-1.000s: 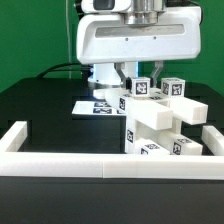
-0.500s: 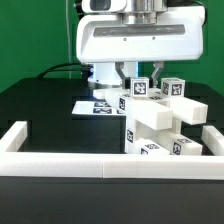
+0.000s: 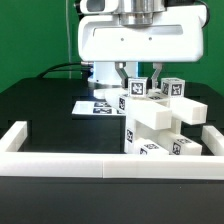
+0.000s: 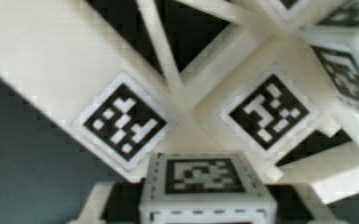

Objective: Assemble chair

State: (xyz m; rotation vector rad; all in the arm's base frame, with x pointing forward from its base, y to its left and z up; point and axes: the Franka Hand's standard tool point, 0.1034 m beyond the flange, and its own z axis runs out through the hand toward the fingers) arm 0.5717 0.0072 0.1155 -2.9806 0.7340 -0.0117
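pincer (image 3: 137, 80): closed on a small tagged cube atop chair (image 3: 160, 125) | chair stands on black tabletop (image 3: 40, 105), behind white border rail (image 3: 60, 167)

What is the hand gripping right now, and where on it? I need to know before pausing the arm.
The hand is shut on the chair, gripping a small tagged cube on top of it by its sides.

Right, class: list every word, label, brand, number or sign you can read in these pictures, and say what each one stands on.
No readable words, brands or numbers.
Black-and-white square tags only, no letters: on the chair parts.
The same kind of tags: on the marker board, too small to read.
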